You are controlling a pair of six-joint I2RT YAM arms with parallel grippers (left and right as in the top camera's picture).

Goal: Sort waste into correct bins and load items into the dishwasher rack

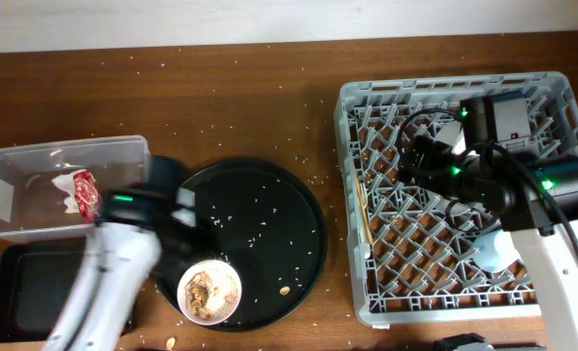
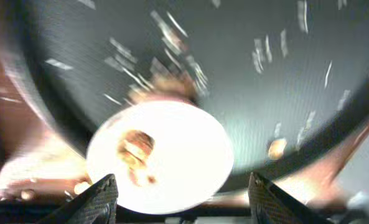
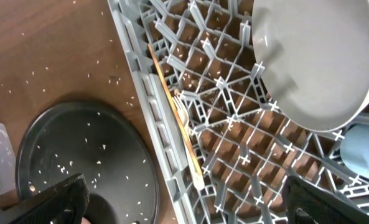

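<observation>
A white bowl point(image 1: 210, 292) with brownish food scraps point(image 1: 203, 290) sits on the front edge of the round black tray point(image 1: 269, 210). My left gripper point(image 1: 183, 232) is open just behind the bowl. In the blurred left wrist view the bowl point(image 2: 172, 158) lies ahead of the open fingers point(image 2: 185, 202). My right gripper point(image 1: 423, 148) hovers open and empty over the grey dishwasher rack point(image 1: 359, 292). The right wrist view shows its open fingers point(image 3: 190, 205), the pale plate point(image 3: 315, 56), the chopstick point(image 3: 172, 102), the white fork point(image 3: 183, 115) and the blue cup point(image 3: 366, 155) in the rack point(image 3: 150, 93).
The clear tub point(image 1: 16, 166) at the left holds a red wrapper point(image 1: 85, 193) and a white napkin point(image 1: 64, 185). The shallow black rectangular tray point(image 1: 20, 292) lies in front of it. Rice grains speckle the table and the round tray. The blue cup point(image 1: 493, 252) lies in the rack's front right.
</observation>
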